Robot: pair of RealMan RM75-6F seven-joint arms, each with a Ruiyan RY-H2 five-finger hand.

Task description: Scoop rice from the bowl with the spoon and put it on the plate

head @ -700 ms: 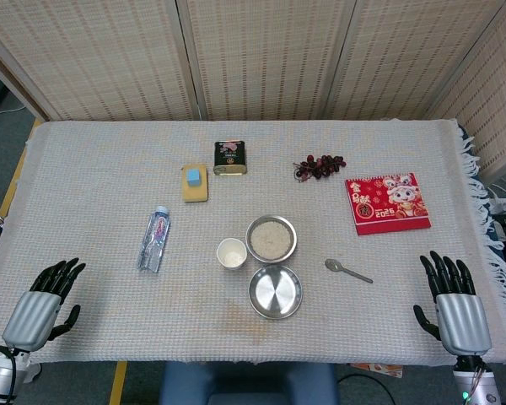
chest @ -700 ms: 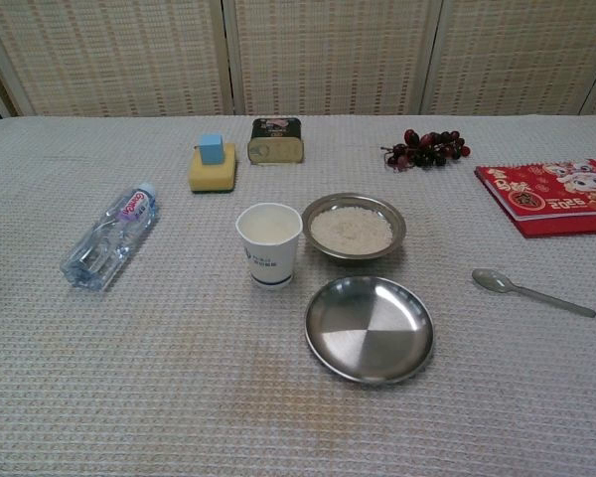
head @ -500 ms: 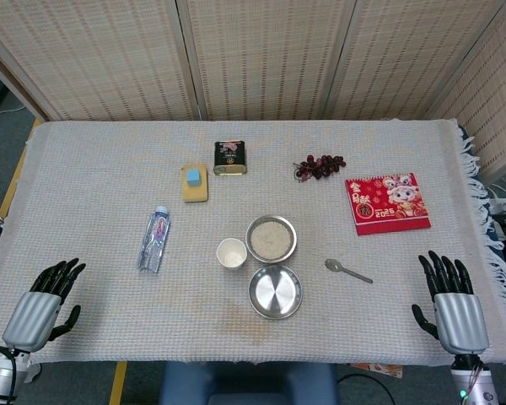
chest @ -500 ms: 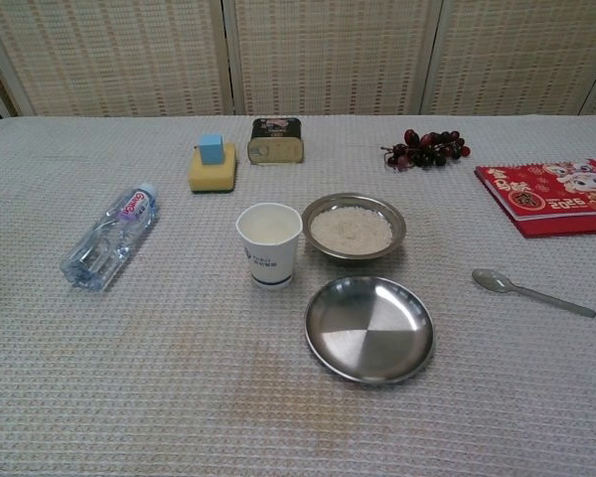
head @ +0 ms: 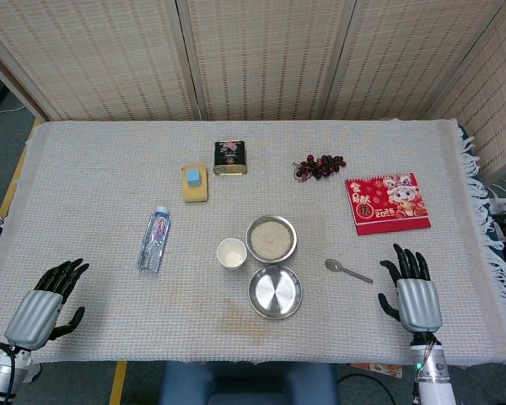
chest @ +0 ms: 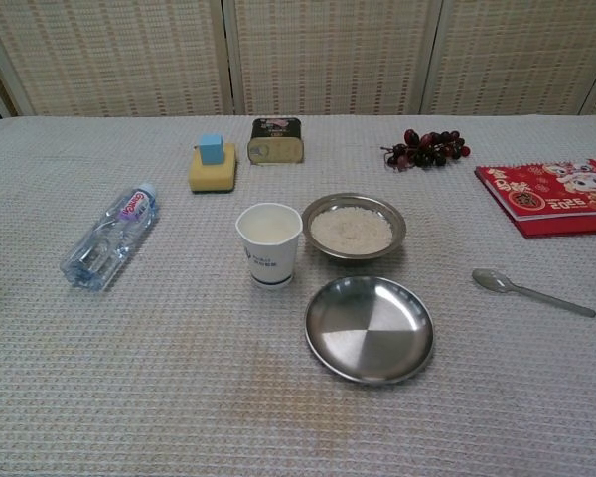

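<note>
Spoon [head: 347,270] lies flat on the tablecloth [head: 93,194], right of the plate, bowl end toward the plate, handle pointing away to the right and slightly toward the robot. Nothing touches it. Same in chest view [chest: 530,292].

Bowl [head: 271,239] sits mid-table, full of white rice [chest: 351,230]. Plate [head: 275,292] is just in front of the bowl on the robot's side, rims close together, plate bare and shiny. Chest view shows a thin strip of cloth between bowl [chest: 354,202] and plate [chest: 369,329].

Right hand [head: 416,295] is over the near right part of the table, fingers spread and pointing away from the robot, holding nothing. It's near the spoon's handle end but apart from it.

Left hand [head: 44,305] is at the near left corner, fingers apart, holding nothing, well apart from everything else. Neither hand shows in chest view.

Rest of the table:
- paper cup [head: 231,253] just left of the bowl, upright
- water bottle [head: 154,239] on its side, further left
- yellow sponge [head: 195,183] with a small blue block [head: 192,176] on top, far side
- tin can [head: 229,158] beside the sponge
- bunch of dark grapes [head: 319,165] far right of centre
- red calendar [head: 387,202] near the right edge
</note>
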